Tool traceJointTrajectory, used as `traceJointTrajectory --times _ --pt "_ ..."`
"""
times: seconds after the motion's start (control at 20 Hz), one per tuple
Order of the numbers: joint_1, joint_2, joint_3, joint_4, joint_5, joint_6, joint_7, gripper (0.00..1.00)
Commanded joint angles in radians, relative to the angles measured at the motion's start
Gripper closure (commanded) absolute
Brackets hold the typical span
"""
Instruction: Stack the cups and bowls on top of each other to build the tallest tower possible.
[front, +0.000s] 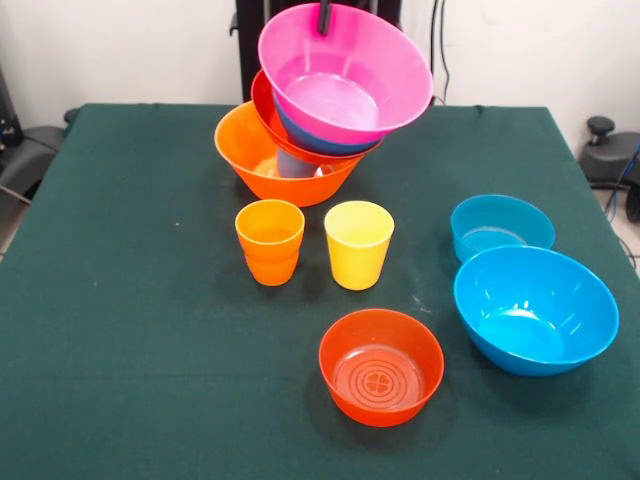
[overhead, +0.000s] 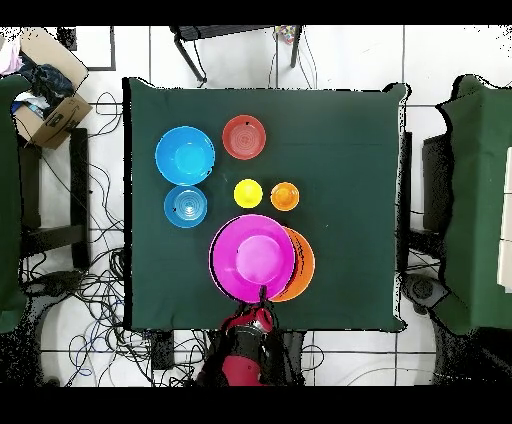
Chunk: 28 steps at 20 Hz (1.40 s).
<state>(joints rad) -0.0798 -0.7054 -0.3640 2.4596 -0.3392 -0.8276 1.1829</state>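
The tower (front: 300, 140) is standing at the upper middle of the front frame: a big orange bowl (front: 250, 160) as base, a cup's pale wall showing inside it, then a red-orange bowl (front: 262, 105), a blue bowl (front: 300, 135) and the pink bowl (front: 345, 75) on top, all leaning toward the frame's right. The hand (front: 325, 15) is reaching down at the pink bowl's far rim and appears to be clamped on it, though the contact is only partly showing.

These pieces are looking light, stiff and glossy, so they are likely slippery; a thin rim is the natural place to pinch. The tilt is suggesting the pile could slide if released off-centre.

Waiting loose on the bench (front: 120, 300) are the orange cup (front: 270, 242) and yellow cup (front: 358, 244) side by side in mid-frame, a red-orange bowl (front: 381, 367) below them, and two blue bowls at right, the smaller (front: 501, 226) just above the larger (front: 535, 309).

The bench is wearing a dark green cloth, which should be giving some grip. Around it, the overhead view is showing tiled floor, trailing cables (overhead: 100, 290) and a cardboard box (overhead: 50, 115) at upper left.
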Motion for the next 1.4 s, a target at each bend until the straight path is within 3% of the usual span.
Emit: traceJointTrajectory --times 0.05,0.5,0.8,1.4 --pt "0.003 0.017 0.089 -0.116 -0.028 0.085 0.180 0.00" --pt "-0.005 0.004 0.091 -0.117 -0.036 0.112 0.174 0.00" --pt "-0.032 0.073 0.073 -0.140 -0.050 0.099 0.166 0.00" --pt "-0.080 0.183 0.059 -0.210 -0.060 0.165 0.130 0.00"
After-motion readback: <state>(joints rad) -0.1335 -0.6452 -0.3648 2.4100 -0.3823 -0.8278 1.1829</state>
